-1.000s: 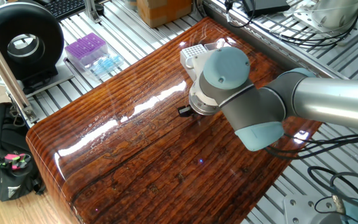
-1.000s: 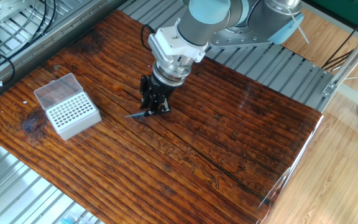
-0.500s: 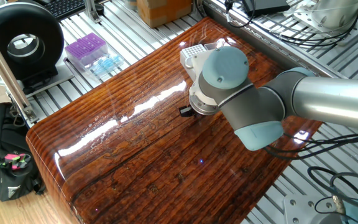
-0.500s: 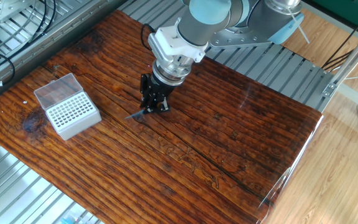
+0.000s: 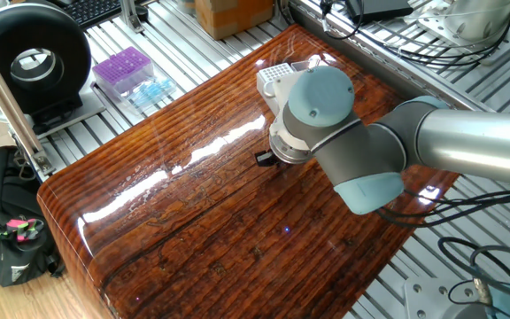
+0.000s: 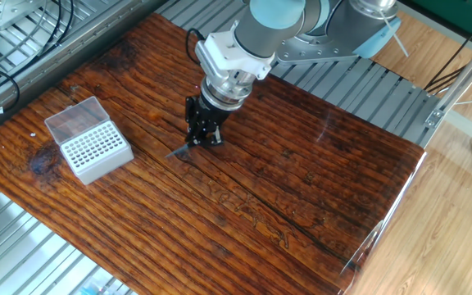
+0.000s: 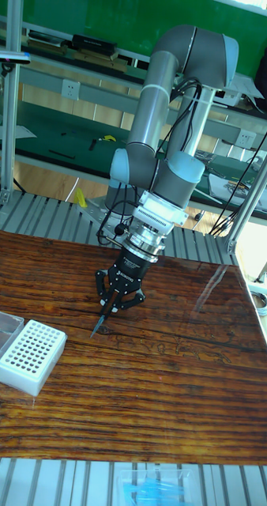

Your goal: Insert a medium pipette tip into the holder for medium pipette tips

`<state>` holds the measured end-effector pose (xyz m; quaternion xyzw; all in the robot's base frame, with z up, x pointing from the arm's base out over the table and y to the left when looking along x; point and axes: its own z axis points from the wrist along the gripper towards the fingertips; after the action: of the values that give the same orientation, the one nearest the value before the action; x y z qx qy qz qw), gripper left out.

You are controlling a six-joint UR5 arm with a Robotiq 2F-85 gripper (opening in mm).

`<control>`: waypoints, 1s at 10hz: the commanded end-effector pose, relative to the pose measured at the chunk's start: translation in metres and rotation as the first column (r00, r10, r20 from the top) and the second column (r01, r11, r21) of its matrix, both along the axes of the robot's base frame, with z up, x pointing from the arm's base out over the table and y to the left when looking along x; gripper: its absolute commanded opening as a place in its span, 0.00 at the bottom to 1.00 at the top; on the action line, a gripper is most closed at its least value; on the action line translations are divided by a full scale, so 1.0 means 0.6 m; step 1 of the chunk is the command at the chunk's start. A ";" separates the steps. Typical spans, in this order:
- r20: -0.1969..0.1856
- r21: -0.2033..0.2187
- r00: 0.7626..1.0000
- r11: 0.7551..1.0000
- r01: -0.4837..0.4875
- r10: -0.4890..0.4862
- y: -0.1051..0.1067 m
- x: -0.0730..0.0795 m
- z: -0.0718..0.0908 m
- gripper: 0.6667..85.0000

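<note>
The gripper (image 7: 110, 308) hangs just above the wooden table (image 6: 301, 188), its 2 fingers pinched on the tip (image 7: 97, 326), which slants down and away from them with its point close to the boards (whether it touches them I cannot tell). In the other fixed view the tip (image 6: 179, 151) shows as a thin pale sliver sticking out to the left of the gripper (image 6: 199, 141). In one fixed view the arm's wrist covers most of the gripper, and only a dark finger (image 5: 263, 158) peeks out at its left side; the tip is not visible there.

The holder (image 6: 95, 150) stands on the table well apart from the gripper, nearer the table's edge, its white top a grid of holes and its clear lid (image 6: 75, 115) folded back behind it. In the tall view the holder (image 7: 31, 356) sits lower left of the gripper.

Off the table, on the metal slats, lie a purple box (image 5: 122, 71) and, just beside it, a heap of light-blue tips (image 5: 151, 91).
</note>
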<state>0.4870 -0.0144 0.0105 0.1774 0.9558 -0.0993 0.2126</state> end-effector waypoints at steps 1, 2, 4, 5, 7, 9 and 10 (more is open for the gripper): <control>0.012 -0.012 1.000 1.000 -0.028 0.028 -0.004 0.009 0.006 0.24; 0.018 -0.014 0.999 0.999 -0.046 0.046 -0.001 0.013 0.008 0.27; 0.034 -0.042 0.992 0.992 -0.118 0.119 -0.006 0.021 0.019 0.35; 0.077 -0.034 0.984 0.987 -0.159 0.161 -0.002 0.028 0.029 0.38; 0.099 -0.014 0.980 0.985 -0.172 0.172 0.002 0.015 0.041 0.38; 0.109 -0.019 0.978 0.984 -0.179 0.180 0.002 0.021 0.041 0.38; 0.115 -0.028 0.976 0.983 -0.181 0.183 -0.002 0.029 0.038 0.38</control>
<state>0.4996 -0.0133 0.0311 0.0969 0.9555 -0.0814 0.2665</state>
